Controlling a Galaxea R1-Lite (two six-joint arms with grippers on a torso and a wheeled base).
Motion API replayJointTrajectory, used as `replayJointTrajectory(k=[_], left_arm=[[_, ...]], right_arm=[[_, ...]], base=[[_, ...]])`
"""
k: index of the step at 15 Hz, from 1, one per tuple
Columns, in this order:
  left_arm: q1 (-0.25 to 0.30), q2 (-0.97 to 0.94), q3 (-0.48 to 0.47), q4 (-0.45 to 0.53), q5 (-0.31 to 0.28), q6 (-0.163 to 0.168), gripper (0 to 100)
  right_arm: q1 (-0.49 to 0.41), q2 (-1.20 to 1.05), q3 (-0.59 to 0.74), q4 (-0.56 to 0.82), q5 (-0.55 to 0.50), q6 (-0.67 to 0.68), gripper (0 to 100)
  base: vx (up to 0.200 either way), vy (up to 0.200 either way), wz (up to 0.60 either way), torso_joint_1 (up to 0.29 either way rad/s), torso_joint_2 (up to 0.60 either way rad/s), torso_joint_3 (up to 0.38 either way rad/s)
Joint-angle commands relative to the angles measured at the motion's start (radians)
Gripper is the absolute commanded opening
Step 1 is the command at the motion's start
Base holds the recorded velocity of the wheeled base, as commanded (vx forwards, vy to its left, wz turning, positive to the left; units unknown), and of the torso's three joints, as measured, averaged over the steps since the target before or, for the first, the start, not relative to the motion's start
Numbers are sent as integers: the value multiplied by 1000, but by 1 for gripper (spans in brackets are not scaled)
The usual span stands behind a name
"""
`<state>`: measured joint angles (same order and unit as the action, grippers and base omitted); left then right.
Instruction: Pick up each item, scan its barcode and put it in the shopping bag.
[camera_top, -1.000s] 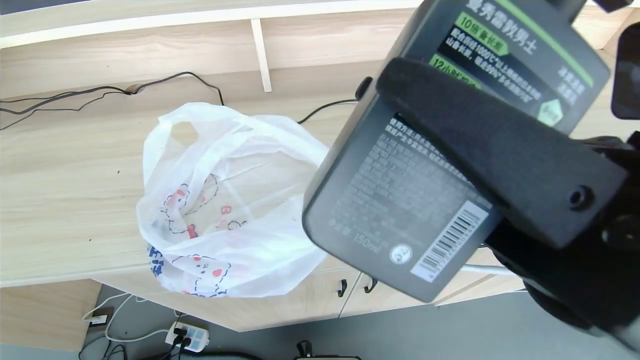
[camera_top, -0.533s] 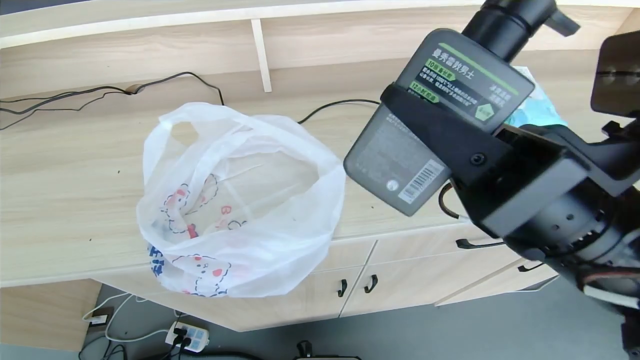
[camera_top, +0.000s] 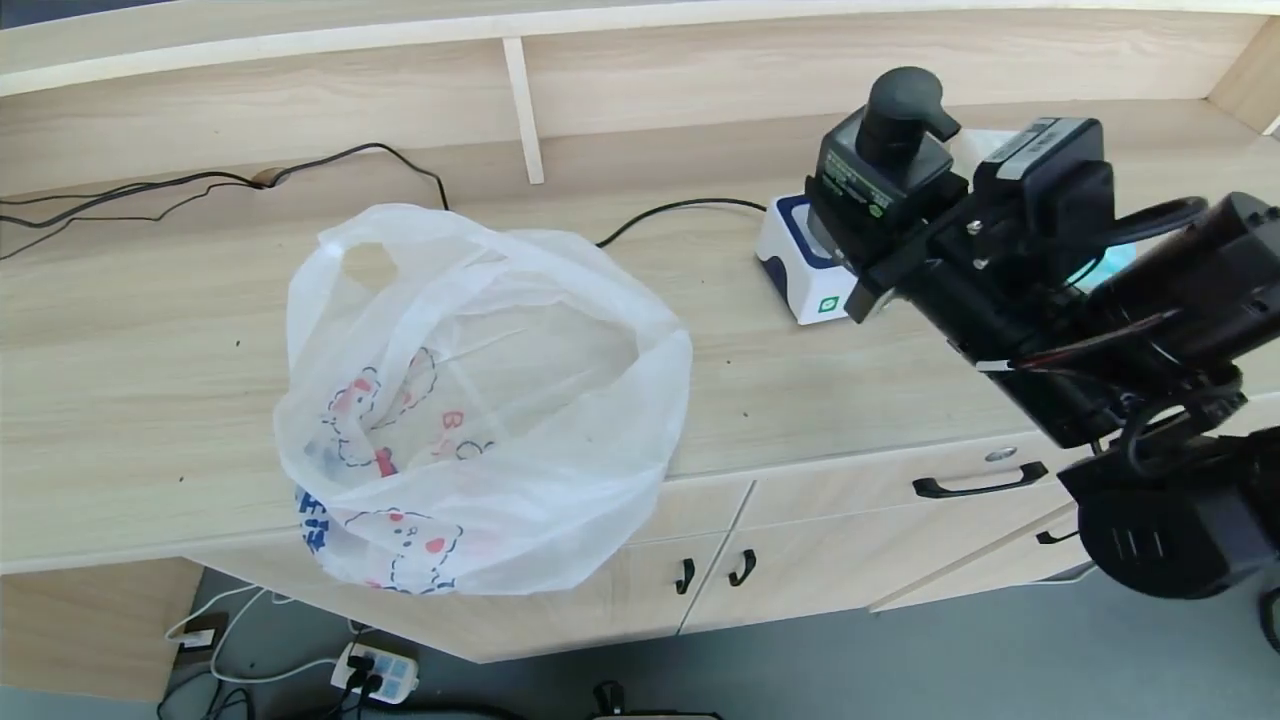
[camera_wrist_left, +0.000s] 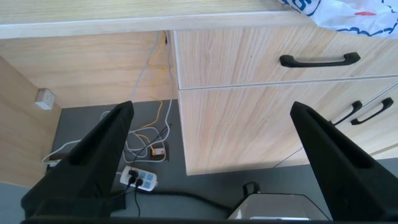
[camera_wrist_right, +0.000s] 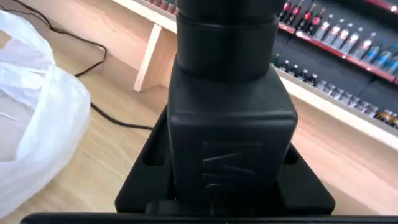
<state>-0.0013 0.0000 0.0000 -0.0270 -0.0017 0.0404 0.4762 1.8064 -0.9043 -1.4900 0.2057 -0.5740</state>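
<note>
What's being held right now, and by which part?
The right tool grips the dark pump bottle by the sides of its body. The left tool is open and empty.

pale wood counter (camera_top: 150, 400), grey floor (camera_top: 900, 660)
we see a raised ledge (camera_top: 700, 70) with an upright divider (camera_top: 522, 110) behind the counter, drawers (camera_top: 850, 500) with black handles (camera_top: 980, 487) beneath, black cables (camera_top: 200, 183) across its top, a white power strip (camera_top: 378, 672) on the floor, and shelves of bottles (camera_wrist_right: 348, 46) far behind.
</note>
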Motion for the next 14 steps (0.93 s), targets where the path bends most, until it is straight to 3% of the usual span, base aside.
replayJointTrajectory(k=[1,3,5,10,14], left_arm=[[0,2,0,-2,0,-2,100],[0,2,0,-2,0,13,100],[0,2,0,-4,-1,38,100],[0,2,0,-2,0,35,100],[0,2,0,-4,-1,38,100]], right_arm=[[-42,153,-223,7,159,-116,0],[-76,220,-315,59,337,-222,0],[-111,214,-317,93,403,-294,0],[-229,134,-314,257,449,-371,0],[-248,139,-392,269,468,-352,0]], base=[[0,0,0,0,0,0],[0,0,0,0,0,0],[0,0,0,0,0,0],[0,0,0,0,0,0],[0,0,0,0,0,0]])
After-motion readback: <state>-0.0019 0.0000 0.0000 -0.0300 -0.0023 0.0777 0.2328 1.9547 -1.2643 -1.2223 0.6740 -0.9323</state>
